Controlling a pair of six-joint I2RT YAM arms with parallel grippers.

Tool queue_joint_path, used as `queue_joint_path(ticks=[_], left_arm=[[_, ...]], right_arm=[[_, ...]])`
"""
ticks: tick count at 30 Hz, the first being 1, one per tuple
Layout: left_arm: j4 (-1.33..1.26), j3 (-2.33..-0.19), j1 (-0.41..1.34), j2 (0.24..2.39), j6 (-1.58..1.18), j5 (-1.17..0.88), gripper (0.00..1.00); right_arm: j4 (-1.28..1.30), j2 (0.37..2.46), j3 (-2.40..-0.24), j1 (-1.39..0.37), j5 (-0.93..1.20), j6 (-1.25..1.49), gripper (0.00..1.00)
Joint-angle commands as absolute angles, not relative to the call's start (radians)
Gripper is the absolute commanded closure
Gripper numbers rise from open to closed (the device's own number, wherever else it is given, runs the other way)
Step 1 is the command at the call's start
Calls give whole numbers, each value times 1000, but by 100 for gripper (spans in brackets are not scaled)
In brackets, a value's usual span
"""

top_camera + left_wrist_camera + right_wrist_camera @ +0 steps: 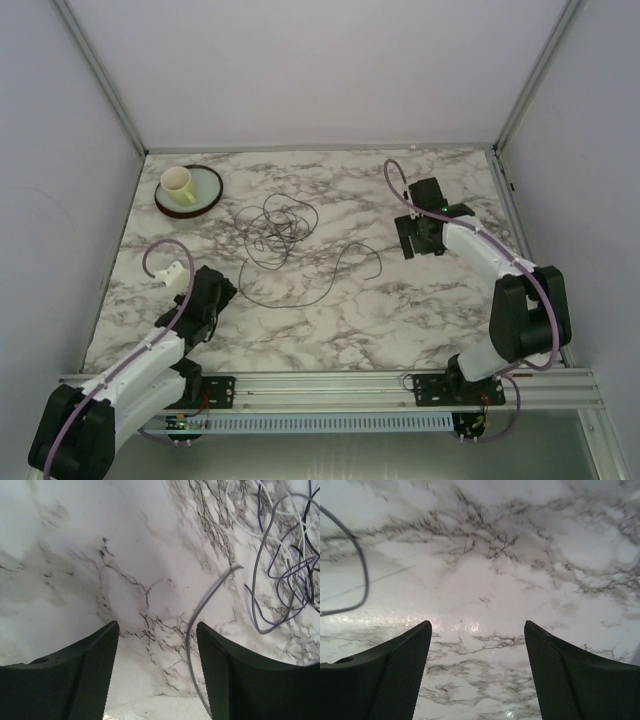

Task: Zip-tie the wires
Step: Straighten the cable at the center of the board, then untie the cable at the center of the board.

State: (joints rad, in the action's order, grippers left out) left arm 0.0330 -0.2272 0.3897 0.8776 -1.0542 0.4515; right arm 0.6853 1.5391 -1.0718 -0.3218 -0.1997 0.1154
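The wires (278, 228) lie on the marble table as a loose tangle of thin dark loops, with one long strand (330, 285) sweeping out to the right. My left gripper (220, 295) sits low at the near left of the tangle and is open. In the left wrist view one grey strand (200, 612) runs along the table between the fingers, close to the right finger (227, 675), while the tangle (285, 570) lies ahead to the right. My right gripper (420, 243) is to the right of the wires, open and empty (477, 627). A strand end (362, 565) curves at its left. No zip tie shows.
A pale yellow cup (178, 184) stands on a round plate (207, 193) at the back left. The table (330, 320) is bounded by grey walls at the left, back and right. An aluminium rail (330, 385) carries both arm bases at the near edge.
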Motion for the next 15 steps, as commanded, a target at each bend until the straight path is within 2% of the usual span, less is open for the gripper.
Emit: queue_joint_path(ticks=[1, 5, 8, 15], left_arm=[[187, -288, 385, 798, -1019, 552, 31], [179, -349, 385, 739, -919, 577, 23], [83, -402, 385, 756, -784, 523, 23], [5, -747, 385, 1082, -488, 265, 27]], right_arm=[[603, 1454, -1131, -318, -192, 152, 24], [509, 1380, -1110, -319, -174, 187, 20], [439, 1327, -1080, -320, -168, 202, 15], [400, 1264, -1049, -320, -108, 197, 12]])
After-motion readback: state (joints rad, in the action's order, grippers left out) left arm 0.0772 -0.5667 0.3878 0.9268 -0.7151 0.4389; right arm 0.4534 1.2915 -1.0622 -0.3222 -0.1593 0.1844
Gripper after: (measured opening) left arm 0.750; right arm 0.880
